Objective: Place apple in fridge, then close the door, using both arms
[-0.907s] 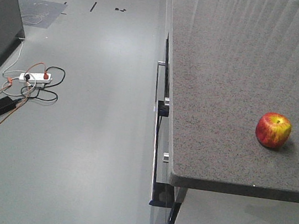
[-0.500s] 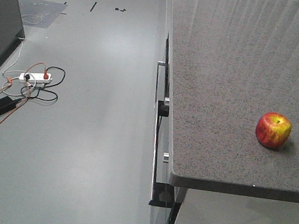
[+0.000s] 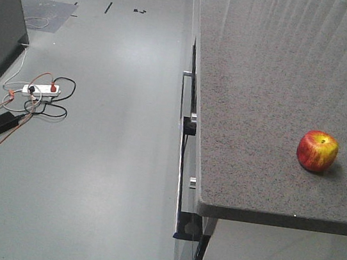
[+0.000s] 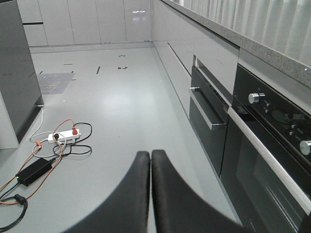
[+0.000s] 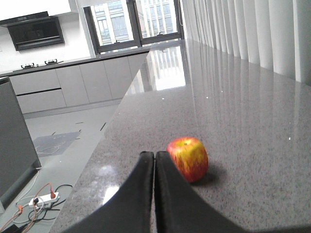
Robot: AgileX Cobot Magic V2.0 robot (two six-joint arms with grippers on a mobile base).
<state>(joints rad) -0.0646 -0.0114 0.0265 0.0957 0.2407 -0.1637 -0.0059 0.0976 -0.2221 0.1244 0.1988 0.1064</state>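
The right claw point(image 5: 154, 156) is clenched, its two fingers pressed together with nothing between them, and it hovers low over the worktop point(image 5: 252, 145). The apple point(image 5: 188, 158) sits just beyond the tips and a little to their right, apart from them, upright on the stone close to the worktop's near edge. The left claw point(image 4: 150, 154) is clenched and empty too, out over the floor point(image 4: 121, 97) beside the oven fronts point(image 4: 214, 111). Nothing is done yet: the apple is ungrasped, and the dark grey fridge point(image 4: 17, 82) stands well off to the left. Grasping, carrying, placing and shutting it all remain
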